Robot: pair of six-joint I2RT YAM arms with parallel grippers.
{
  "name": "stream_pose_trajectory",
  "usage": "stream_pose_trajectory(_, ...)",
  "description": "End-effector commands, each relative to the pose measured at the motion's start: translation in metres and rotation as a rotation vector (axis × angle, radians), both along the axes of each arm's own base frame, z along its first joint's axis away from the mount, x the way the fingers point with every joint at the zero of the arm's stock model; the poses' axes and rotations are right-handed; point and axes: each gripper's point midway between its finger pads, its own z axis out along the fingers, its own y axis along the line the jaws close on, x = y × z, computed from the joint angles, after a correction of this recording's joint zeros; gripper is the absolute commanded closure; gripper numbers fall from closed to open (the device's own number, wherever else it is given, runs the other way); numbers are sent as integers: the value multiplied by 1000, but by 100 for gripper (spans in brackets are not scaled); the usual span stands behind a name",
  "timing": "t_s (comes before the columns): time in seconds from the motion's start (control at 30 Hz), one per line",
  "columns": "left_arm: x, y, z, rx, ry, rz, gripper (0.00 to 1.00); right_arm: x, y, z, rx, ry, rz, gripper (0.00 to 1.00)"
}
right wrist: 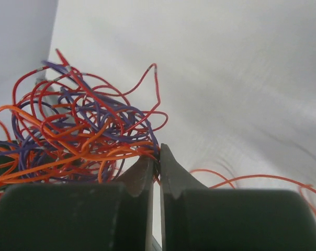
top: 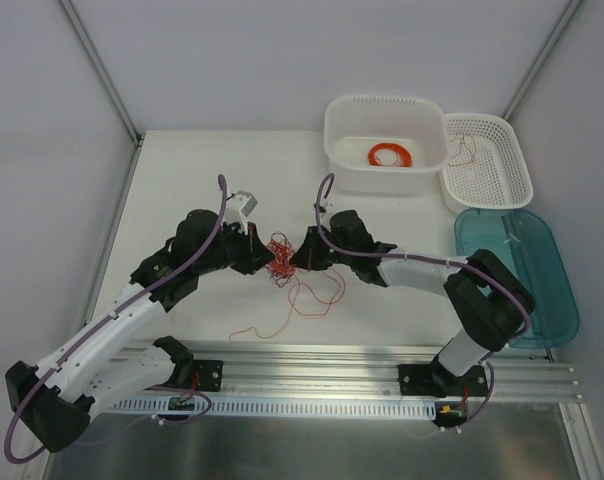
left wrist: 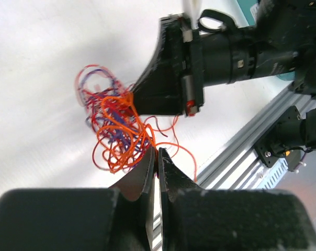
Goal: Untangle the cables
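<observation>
— What do the containers hold?

— The white tub (top: pixel 343 150) at the table's (top: pixel 182 180) far edge, toward the right corner, holds a neat orange ring coil (top: pixel 390 155) flat on its floor. The perforated white basket (top: pixel 512 175) sits against the tub's right side, in the far right corner, with one thin red wire (top: pixel 464 150) curled near its left wall. A see-through teal bin (top: pixel 517 275) lies along the right edge, nearer than the basket; I can see nothing in it.

— And the cables?

— The cables (top: pixel 279 258) sit in a scribbly knot of red, orange and purple-dark strands near the middle of the table, between the two arms. Loose red loops trail from the knot toward the near edge, stopping short of the aluminium rail (top: pixel 332 365) that carries the arm bases.

— Is anything in the way?

— Only the arms themselves. Their tips face each other across the knot, close on either side. The containers stand well apart from it.

— How do the grippers stand?

— The left gripper (left wrist: pixel 156 157) has its fingers pressed together, pinching orange strands at the knot's edge. The right gripper (right wrist: pixel 157 161) is likewise clamped, with red and orange strands caught right at its fingertips. Both wrist views show the knot bunched up against the closed tips.
</observation>
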Motion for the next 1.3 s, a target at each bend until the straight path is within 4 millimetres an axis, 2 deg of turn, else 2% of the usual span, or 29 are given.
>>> stream_pose_trajectory(0.0,6,10,72,-99,-218,58,100,17,-82,-50,-313,27,-210,99)
stream_pose_trajectory(0.03,8,15,77,-96,-232,82,100,17,-94,-47,-334,23,-240,99)
stream_pose_trajectory(0.1,9,28,92,-85,-270,136,100,20,-132,-57,-439,36,-329,99)
stream_pose_trajectory(0.17,20,50,101,-44,-307,257,100,21,-158,-55,-498,45,-390,99)
stream_pose_trajectory(0.2,21,60,95,-2,-294,300,100,17,-176,-60,-561,58,-419,99)
stream_pose_trajectory(0.23,31,81,98,44,-315,412,100,16,-186,-59,-580,62,-441,99)
stream_pose_trajectory(0.37,39,127,80,186,-270,618,100,13,-226,-45,-654,76,-533,99)
stream_pose_trajectory(0.47,40,149,61,231,-204,705,100,11,-246,-36,-701,84,-571,99)
stream_pose_trajectory(0.5,40,153,54,239,-182,719,100,12,-251,-29,-705,72,-586,99)
stream_pose_trajectory(0.53,39,157,37,256,-129,743,100,11,-254,-25,-712,68,-593,99)
stream_pose_trajectory(0.67,37,193,-7,305,29,891,100,12,-271,-4,-706,61,-637,99)
stream_pose_trajectory(0.77,33,203,-37,305,122,942,100,15,-276,19,-682,14,-643,99)
stream_pose_trajectory(0.93,25,212,-86,294,313,1016,100,13,-279,36,-678,9,-632,99)
stream_pose_trajectory(1.0,27,217,-94,276,335,1049,100,12,-281,45,-661,-1,-646,99)
stream_pose_trajectory(1.03,25,225,-98,259,357,1093,100,12,-284,47,-657,-1,-653,99)
stream_pose_trajectory(1.2,31,251,-104,218,403,1208,100,11,-287,71,-619,-25,-642,99)
stream_pose_trajectory(1.23,37,254,-102,208,398,1218,100,14,-287,81,-610,-43,-640,99)
stream_pose_trajectory(1.27,38,261,-108,185,442,1235,100,12,-287,86,-607,-41,-630,99)
